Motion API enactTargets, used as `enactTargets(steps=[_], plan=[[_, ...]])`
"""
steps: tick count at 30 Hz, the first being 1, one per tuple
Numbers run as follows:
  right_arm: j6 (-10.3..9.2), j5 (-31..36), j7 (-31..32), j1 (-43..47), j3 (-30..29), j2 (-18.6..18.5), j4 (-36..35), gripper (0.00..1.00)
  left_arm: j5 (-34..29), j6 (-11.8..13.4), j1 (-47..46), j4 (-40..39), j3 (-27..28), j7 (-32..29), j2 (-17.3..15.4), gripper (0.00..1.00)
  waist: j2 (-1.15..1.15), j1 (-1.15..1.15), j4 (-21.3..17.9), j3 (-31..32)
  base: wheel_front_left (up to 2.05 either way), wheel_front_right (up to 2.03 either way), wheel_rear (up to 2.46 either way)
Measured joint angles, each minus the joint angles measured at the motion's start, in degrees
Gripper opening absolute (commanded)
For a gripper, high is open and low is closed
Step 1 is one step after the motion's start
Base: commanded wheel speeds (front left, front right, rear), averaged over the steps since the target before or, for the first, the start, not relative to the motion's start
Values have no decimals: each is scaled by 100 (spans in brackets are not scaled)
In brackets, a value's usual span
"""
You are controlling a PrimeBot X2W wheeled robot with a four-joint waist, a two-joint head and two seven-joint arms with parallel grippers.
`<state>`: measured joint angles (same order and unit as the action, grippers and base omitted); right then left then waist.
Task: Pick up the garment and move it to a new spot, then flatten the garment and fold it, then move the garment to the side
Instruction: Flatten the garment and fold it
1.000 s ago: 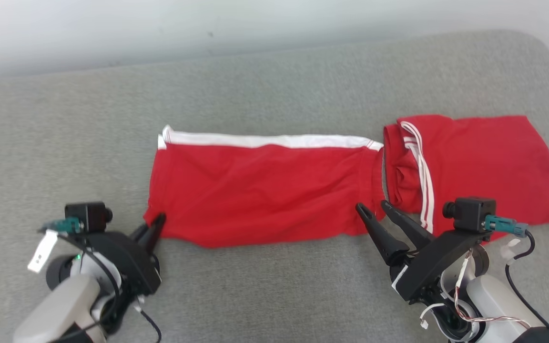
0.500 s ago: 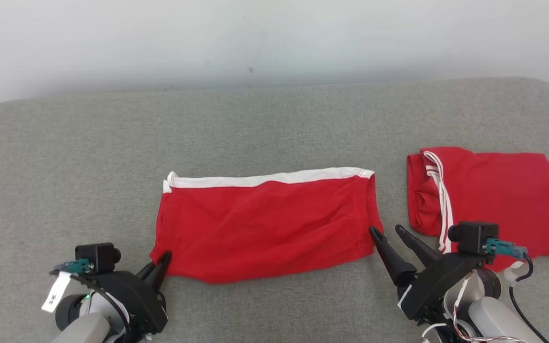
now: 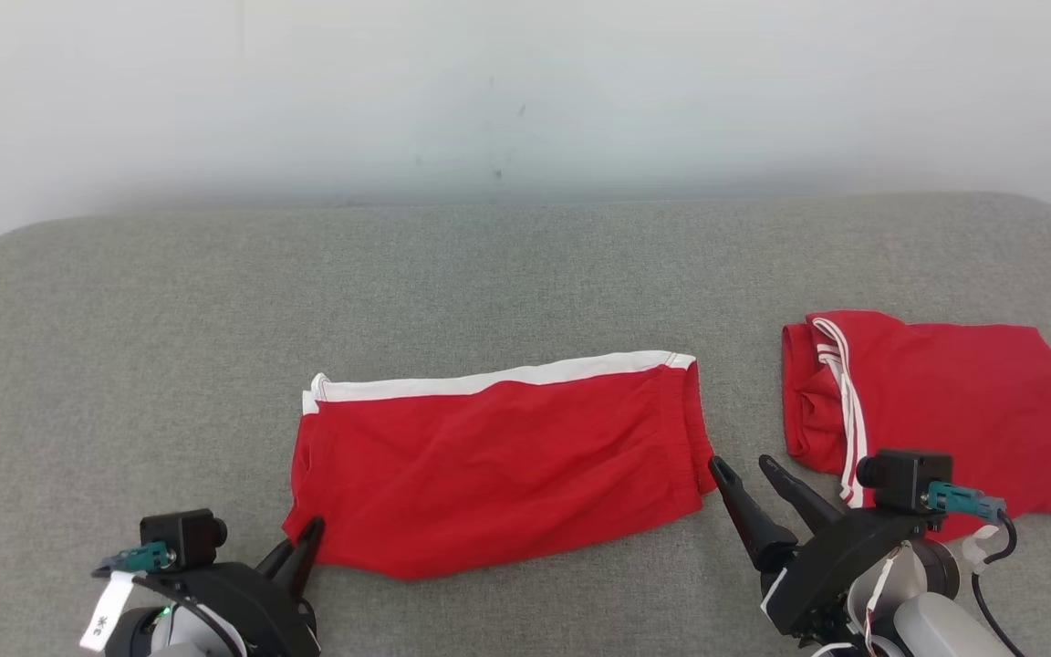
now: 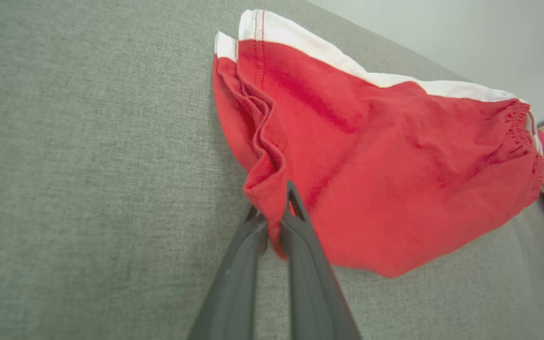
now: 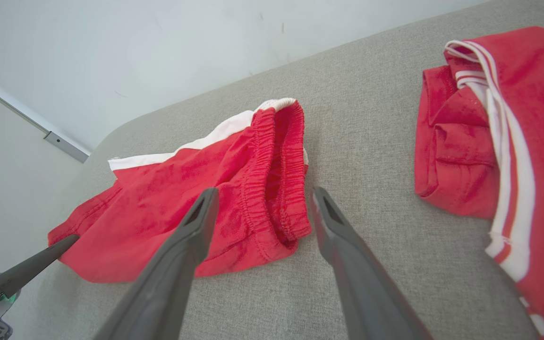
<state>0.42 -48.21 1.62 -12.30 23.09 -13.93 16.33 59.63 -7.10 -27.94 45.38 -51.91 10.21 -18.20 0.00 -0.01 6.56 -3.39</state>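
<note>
**left corner pinched, right jaws spread at the waistband end**

the red garment [image 3: 498,465] lies across the middle of the grey cushion [image 3: 525,274], long side running left to right, its right end a little farther from me than its left; it looks folded into a rough rectangle, bright red with soft creases, a white band [image 3: 498,381] along the far edge and a gathered elastic waistband [image 5: 276,174] at the right end; the near edge sags into a rounded bulge towards the left of centre; at the left end the layers show as stacked folds in my left wrist view

my left gripper [image 3: 302,543] has its jaws pressed nearly together, pinching the near-left corner of the cloth, which puckers up between the fingers; my right gripper [image 3: 749,474] sits just at the near-right corner with its jaws spread wide and nothing between them held; from the right wrist view one finger lies over the red cloth and the other over bare cushion, and i cannot tell whether either touches

a second red garment [image 3: 945,401] with white stripes lies apart, to the right, in front of the white wall [image 3: 525,91]
</note>
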Motion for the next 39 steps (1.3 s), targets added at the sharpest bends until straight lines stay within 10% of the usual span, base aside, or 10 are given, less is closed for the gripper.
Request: enactTargets(steps=[2,3,4,26,39], plan=[[-1,0,-10,19,1,2,0,100,-1,24,31,-8,10,55,5,0,0,1,-9,11,0,0,0],[-3,0,-11,19,1,2,-3,100,-5,98,38,1,7,69,9,34,0,1,-14,15,0,0,0],[-18,0,-11,19,1,3,-9,100,-18,151,38,7,5,94,7,100,0,1,-18,19,0,0,0],[-44,235,-638,411,-170,-110,-286,100,-577,1215,552,-815,415,404,-242,100,0,1,230,418,0,0,0],[-200,539,-1180,811,-293,-300,-753,100,-1380,1416,1227,-2221,1132,405,-621,100,0,1,269,580,0,0,0]])
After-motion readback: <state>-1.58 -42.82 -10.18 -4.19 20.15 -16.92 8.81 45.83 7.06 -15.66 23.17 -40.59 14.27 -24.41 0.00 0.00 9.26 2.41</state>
